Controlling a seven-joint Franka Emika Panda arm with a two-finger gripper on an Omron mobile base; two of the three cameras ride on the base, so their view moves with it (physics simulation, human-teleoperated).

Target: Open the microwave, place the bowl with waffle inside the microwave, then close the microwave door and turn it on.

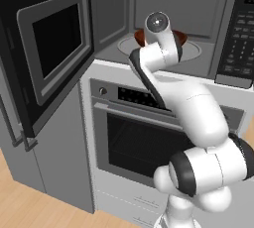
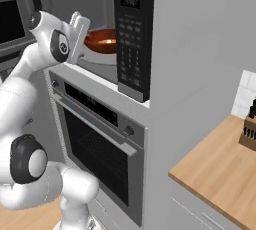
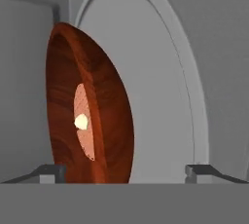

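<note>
The tool [image 3: 124, 170] is sitting spread wide here, its two fingertips [image 3: 48, 172] poking up at the bottom of the hand view with a big gap between them and nothing pinched. The bowl [image 3: 90, 106] is lying right ahead of it, and since that camera is rolled over, it's showing up as a tall reddish ellipse shifted toward one fingertip rather than centered in the gap. Whether the nearer fingertip is touching the rim, I can't tell.

The waffle [image 3: 81, 121] is showing as a small pale spot down in the bowl. Behind it, the turntable [image 3: 160, 86] is filling in as a big grey disc, and in the right base view the bowl [image 2: 101, 40] is resting on it inside the microwave [image 2: 132, 34]. So my read is that placing is basically done.

Moving outward, the microwave door [image 1: 47, 48] is swinging way open on the left in the left base view, with its handle [image 1: 17, 123] hanging off the far edge. That's the relation that matters now, I think: the door is lying well off to the tool's left and behind it, so the wrist will need backing straight out of the cavity before anything can push that panel. Below all this, the oven [image 1: 149, 133] is sitting closed.
</note>
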